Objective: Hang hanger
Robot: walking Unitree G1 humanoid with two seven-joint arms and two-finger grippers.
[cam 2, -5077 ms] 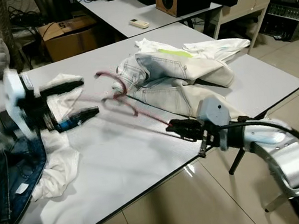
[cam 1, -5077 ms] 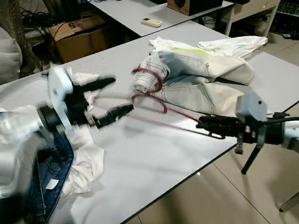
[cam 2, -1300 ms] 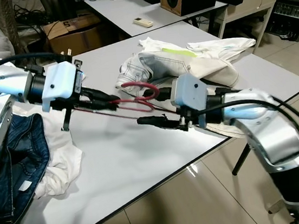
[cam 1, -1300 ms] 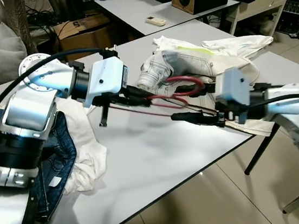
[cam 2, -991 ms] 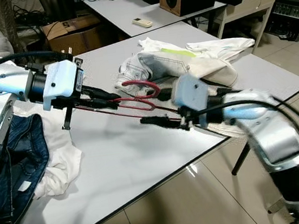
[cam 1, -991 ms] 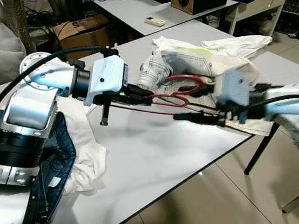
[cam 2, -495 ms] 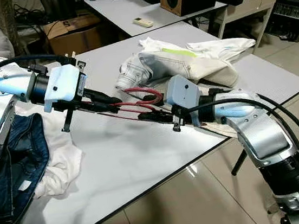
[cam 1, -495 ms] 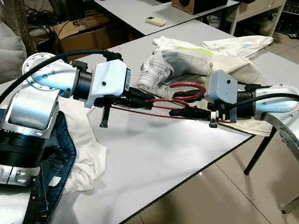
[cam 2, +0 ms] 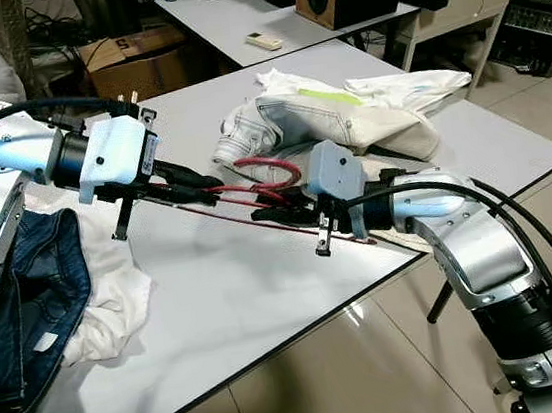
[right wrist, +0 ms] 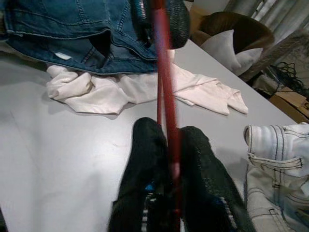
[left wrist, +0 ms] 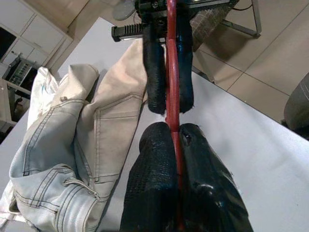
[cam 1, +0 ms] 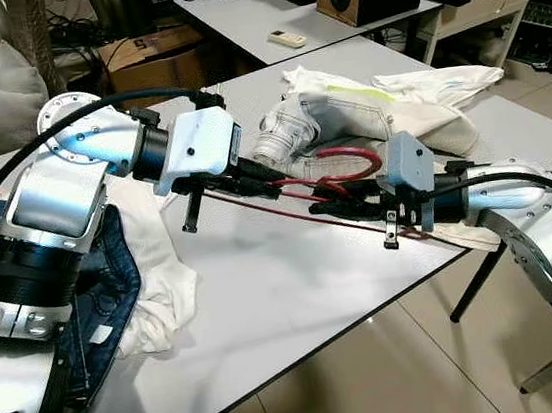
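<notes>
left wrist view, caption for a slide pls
Left gripper and right gripper both pinch the red hanger above pale jeans.

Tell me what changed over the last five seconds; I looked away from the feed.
The left gripper came across and closed on the red hanger, which the right gripper held alone before. The right gripper slid in along the bar toward the left one, and the hanger now hangs between them above the table. The light jeans, white shirts and dark denim stayed put.
</notes>
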